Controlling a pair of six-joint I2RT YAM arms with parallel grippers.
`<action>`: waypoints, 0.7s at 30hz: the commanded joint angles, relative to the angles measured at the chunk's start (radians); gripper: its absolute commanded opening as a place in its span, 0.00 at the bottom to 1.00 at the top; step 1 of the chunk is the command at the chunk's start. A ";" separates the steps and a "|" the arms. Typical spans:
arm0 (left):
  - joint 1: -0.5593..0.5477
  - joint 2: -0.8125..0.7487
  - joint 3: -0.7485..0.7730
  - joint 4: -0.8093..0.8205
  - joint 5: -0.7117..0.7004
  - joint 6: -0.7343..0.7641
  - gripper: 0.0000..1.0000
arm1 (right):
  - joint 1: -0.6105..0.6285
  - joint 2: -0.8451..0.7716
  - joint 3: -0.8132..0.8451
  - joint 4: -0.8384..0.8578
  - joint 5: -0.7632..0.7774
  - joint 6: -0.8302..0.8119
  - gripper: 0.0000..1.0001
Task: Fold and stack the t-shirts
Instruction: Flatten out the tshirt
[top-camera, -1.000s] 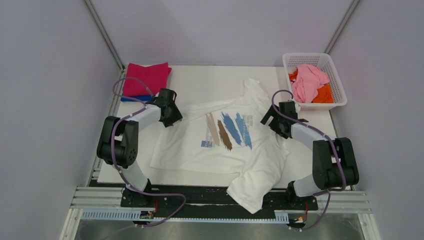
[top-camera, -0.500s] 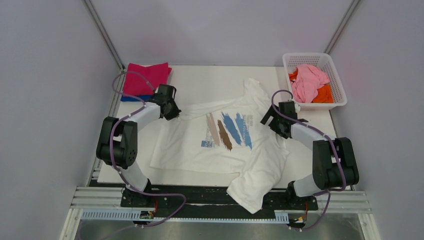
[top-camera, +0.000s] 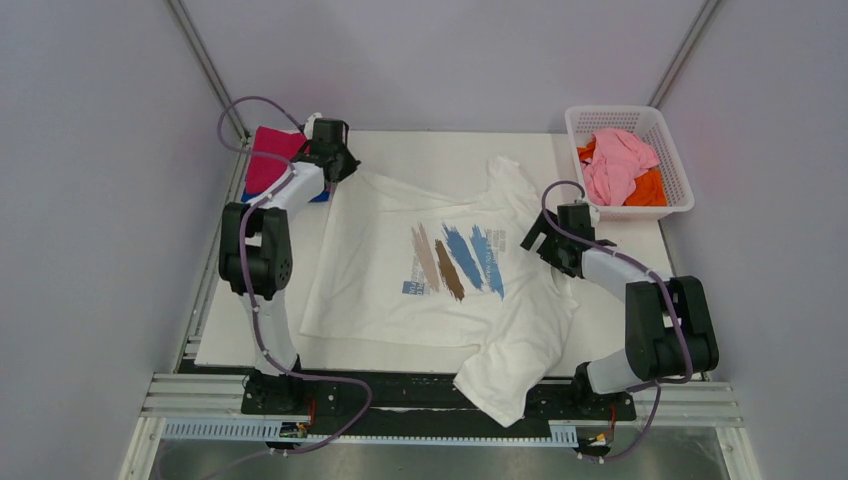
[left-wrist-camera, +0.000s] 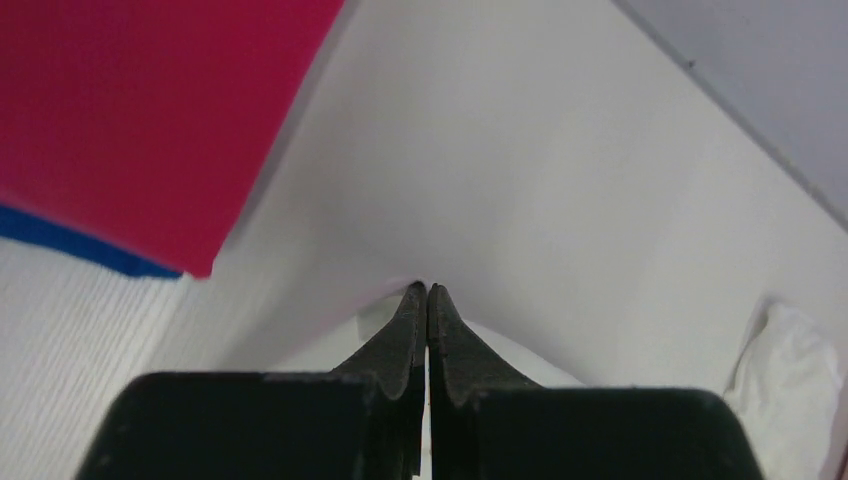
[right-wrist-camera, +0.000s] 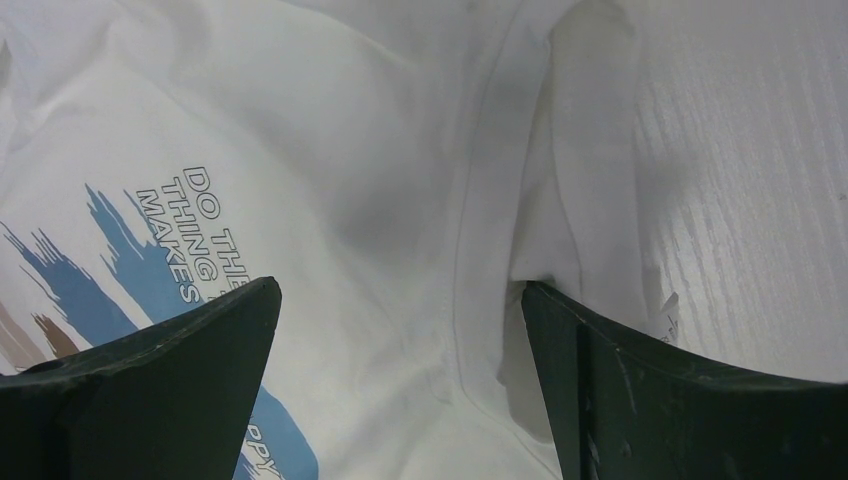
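Note:
The white t-shirt with blue and brown brush strokes lies spread on the table, print up. My left gripper is shut on its far left corner, stretched out beside the folded magenta t-shirt, which rests on a blue t-shirt. In the left wrist view the gripper pinches white cloth, with the magenta t-shirt and the blue t-shirt at left. My right gripper stands open just above the white t-shirt's right side; in its wrist view the gripper straddles a seam.
A white lattice basket at the back right holds a crumpled pale pink t-shirt and an orange t-shirt. One sleeve of the white t-shirt hangs over the table's near edge, above the rail. Grey walls close in both sides.
My left gripper shut on the white t-shirt's left corner and carried it back toward the magenta stack, stretching that side out. The right arm has not moved.

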 joint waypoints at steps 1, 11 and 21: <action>0.032 0.190 0.235 -0.070 -0.155 -0.058 0.00 | -0.003 -0.007 -0.012 0.042 -0.008 -0.029 1.00; 0.066 0.329 0.556 -0.250 -0.159 -0.047 1.00 | -0.003 -0.050 -0.018 0.038 -0.009 -0.039 1.00; -0.004 0.009 0.205 -0.201 0.010 0.104 1.00 | -0.001 -0.148 -0.007 -0.010 -0.020 -0.042 1.00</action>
